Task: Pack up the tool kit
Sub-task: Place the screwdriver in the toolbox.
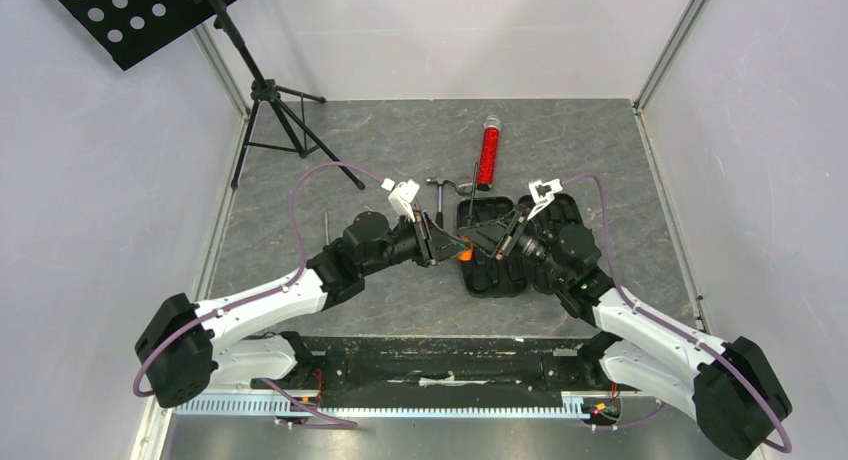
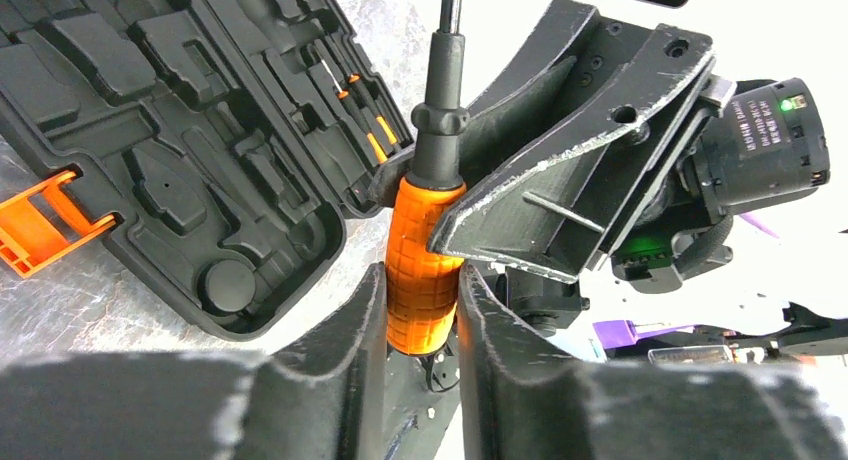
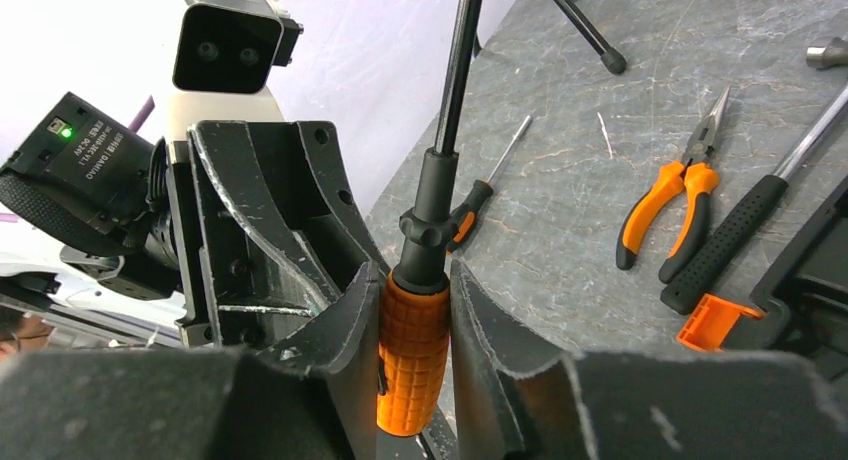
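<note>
The left gripper (image 2: 422, 285) is clamping the low end of the orange-handled screwdriver (image 2: 425, 270), its fingers standing only narrowly apart around the grip. The black shaft is pointing away past the fingertips. To the left of those fingers the open black case (image 2: 200, 180) is lying with its moulded slots facing up. Its orange latch (image 2: 40, 225) is sticking out at the far left, and small screwdrivers (image 2: 380, 135) are sitting in slots nearest the handle.

The right gripper (image 3: 415, 280) is facing it from the opposite side, pressing both fingers on the same handle just under the black collar. Beyond and to the right of its fingertips, a slim screwdriver (image 3: 480, 195), the pliers (image 3: 670, 210) and a black ribbed-handled tool (image 3: 740, 230) are lying on the grey table (image 3: 580, 230).
</note>
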